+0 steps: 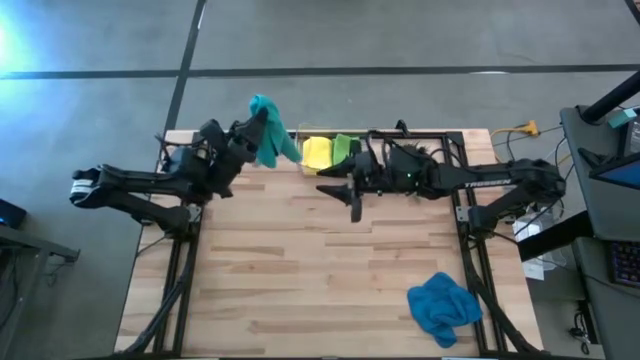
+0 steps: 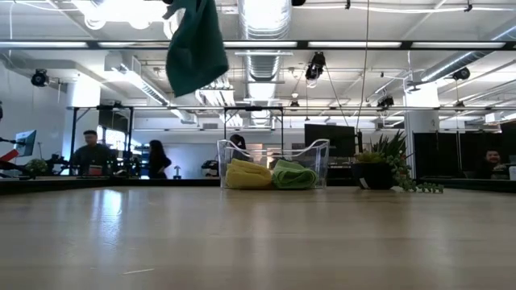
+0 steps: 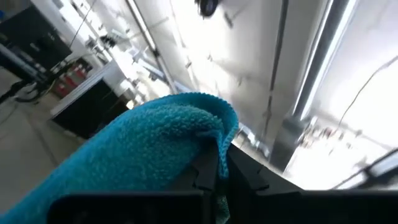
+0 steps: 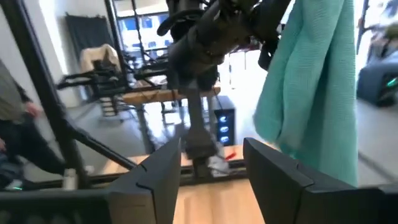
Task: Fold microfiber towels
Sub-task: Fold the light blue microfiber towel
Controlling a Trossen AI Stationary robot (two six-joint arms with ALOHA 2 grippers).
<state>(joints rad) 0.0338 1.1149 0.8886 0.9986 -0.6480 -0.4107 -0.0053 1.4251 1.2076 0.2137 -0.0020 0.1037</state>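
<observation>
Teal towel (image 1: 268, 128) hangs in the air at the far left of the tabletop (image 1: 300, 260), pinched in the left tool (image 1: 258, 124), which is clamped tight on one edge so the cloth droops down. In the low view it dangles high above the wood. Yellow towel (image 1: 316, 152) and green towel (image 1: 345, 148) sit folded side by side in the clear bin (image 2: 318, 153) at the far edge, yellow on the left. Blue towel (image 1: 443, 305) lies crumpled at the near right corner, well apart. Right tool (image 1: 352, 196) hovers mid-table near the bin, fingers parted, holding nothing. A plant (image 2: 387, 165) stands right of the bin. No readable writing anywhere.
</observation>
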